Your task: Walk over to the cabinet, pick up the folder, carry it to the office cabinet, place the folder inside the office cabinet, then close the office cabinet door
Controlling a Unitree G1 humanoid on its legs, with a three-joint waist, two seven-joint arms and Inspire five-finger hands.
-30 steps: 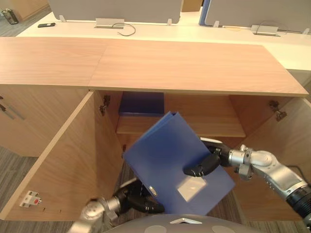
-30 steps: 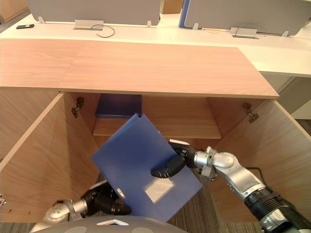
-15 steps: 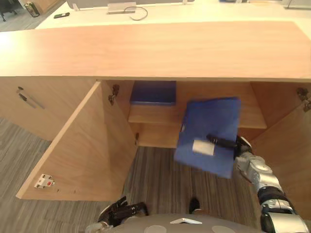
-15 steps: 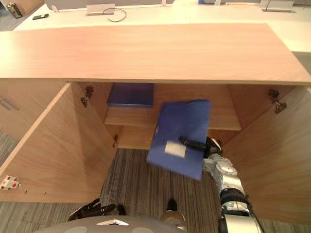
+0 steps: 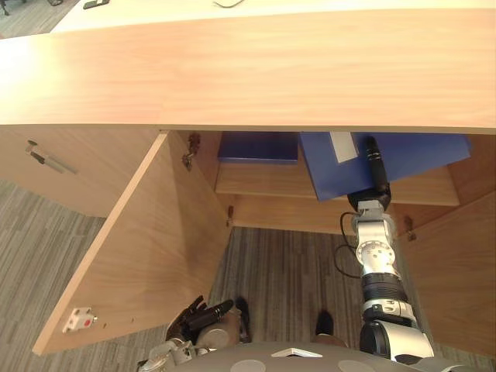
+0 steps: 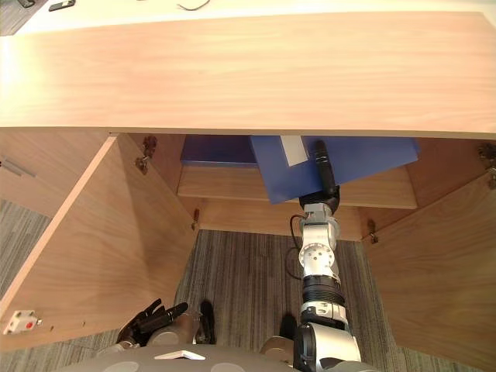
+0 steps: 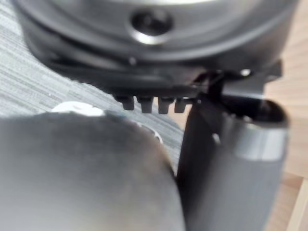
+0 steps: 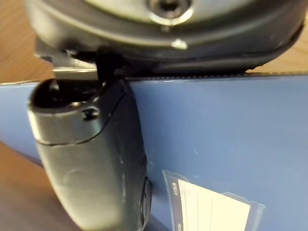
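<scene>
The blue folder (image 5: 422, 153) with a white label (image 5: 341, 146) lies slanted on the shelf (image 5: 263, 180) inside the open office cabinet, its far part hidden under the wooden top (image 5: 248, 70). My right hand (image 5: 373, 167) reaches in from below. Its thumb (image 8: 96, 159) presses on the folder's cover (image 8: 216, 130) next to the label (image 8: 211, 207), and the fingers are hidden beneath the folder. My left hand (image 6: 155, 318) hangs low over the carpet by the left door, fingers straight and holding nothing.
A second, darker blue folder (image 5: 258, 146) lies flat on the same shelf to the left. The left door (image 5: 147, 240) and the right door (image 5: 457, 271) both stand wide open. Striped grey carpet (image 5: 294, 271) runs in front of the cabinet.
The right arm has stretched forward and carried the folder from in front of the cabinet onto the shelf. The camera has tilted down and come closer. The left hand stays low.
</scene>
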